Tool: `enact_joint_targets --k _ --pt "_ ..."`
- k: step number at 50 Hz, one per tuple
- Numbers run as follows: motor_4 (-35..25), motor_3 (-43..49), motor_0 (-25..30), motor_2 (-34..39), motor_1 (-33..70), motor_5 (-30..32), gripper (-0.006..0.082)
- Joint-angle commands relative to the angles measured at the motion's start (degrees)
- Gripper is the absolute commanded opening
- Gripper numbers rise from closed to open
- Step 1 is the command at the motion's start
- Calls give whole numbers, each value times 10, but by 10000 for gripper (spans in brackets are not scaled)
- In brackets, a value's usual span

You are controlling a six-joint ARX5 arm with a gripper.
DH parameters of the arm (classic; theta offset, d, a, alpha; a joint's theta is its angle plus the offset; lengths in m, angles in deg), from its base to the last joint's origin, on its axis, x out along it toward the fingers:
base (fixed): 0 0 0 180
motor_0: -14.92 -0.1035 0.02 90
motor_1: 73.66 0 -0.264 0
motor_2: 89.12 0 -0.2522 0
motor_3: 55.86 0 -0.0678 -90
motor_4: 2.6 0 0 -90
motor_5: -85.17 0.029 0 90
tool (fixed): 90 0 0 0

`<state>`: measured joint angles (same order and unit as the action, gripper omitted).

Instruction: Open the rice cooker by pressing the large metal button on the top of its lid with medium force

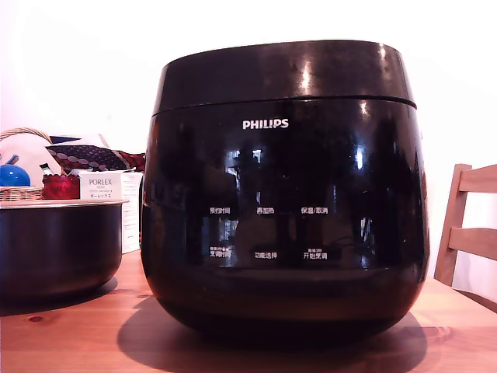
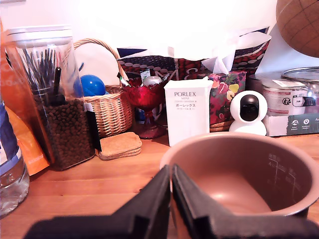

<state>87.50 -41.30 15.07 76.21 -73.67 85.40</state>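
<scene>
The rice cooker [image 1: 286,202] fills the exterior view, glossy black with a white PHILIPS logo and small white labels on its front. Its lid [image 1: 283,74] sits down on the body, with a thin seam running around. The large metal button on top is hidden from this low angle. No gripper appears in the exterior view. In the wrist view my gripper [image 2: 171,172] is shut, its two black fingers pressed together with nothing between them. It hangs just before the rim of a brown inner pot [image 2: 244,174]. The cooker does not show in the wrist view.
A dark pot with a pale rim [image 1: 58,245] stands at the exterior view's left, with a wicker basket [image 1: 19,167] and a PORLEX box [image 1: 101,186] behind it. A wooden chair [image 1: 470,225] is at the right. The wrist view shows a coffee-bean jar [image 2: 60,104], a white camera [image 2: 248,112] and tins [image 2: 294,94].
</scene>
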Motion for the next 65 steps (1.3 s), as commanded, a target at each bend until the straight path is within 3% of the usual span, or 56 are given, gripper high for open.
enact_joint_targets --k 1,17,35,44,45,65 --pt "-67 34 -5 23 -7 -35 -21" --pt "-76 33 -4 23 -7 -35 -21" --pt "-283 -40 -1 13 -7 -35 -21" --pt "-373 -39 37 -24 -7 -35 -21" --pt "-383 -38 43 -29 -7 -303 -21" --pt "-523 -35 137 -114 37 -300 -21"
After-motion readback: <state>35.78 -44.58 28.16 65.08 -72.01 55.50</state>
